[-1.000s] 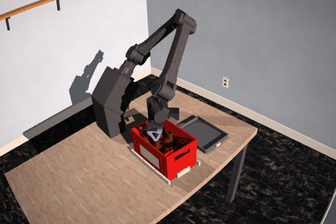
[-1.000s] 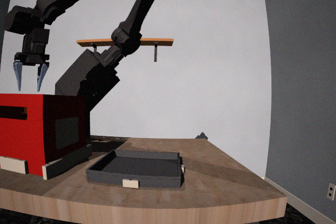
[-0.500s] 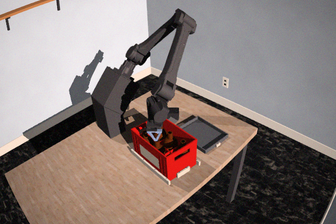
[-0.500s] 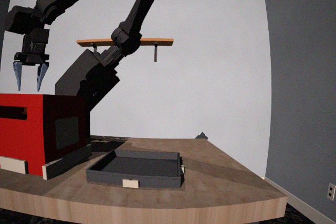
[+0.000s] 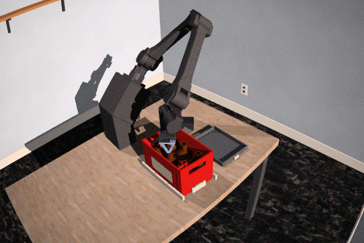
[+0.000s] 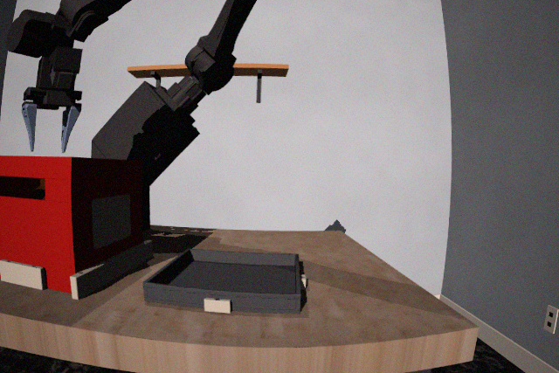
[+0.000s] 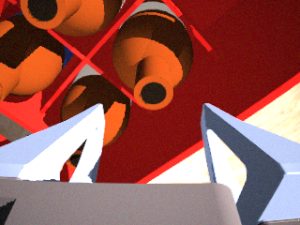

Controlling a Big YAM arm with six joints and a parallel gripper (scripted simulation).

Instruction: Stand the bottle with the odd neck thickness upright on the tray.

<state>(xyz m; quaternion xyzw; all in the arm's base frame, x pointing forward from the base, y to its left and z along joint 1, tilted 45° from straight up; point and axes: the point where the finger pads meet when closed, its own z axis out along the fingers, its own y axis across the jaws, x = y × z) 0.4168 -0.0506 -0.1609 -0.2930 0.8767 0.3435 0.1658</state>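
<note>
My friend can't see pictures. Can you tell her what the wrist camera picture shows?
Two pale pointed fingers of the open pincer hang above a red crate with brown bottles standing in its square cells. The closest bottle shows its dark round opening, and nothing is between the fingers.
</note>
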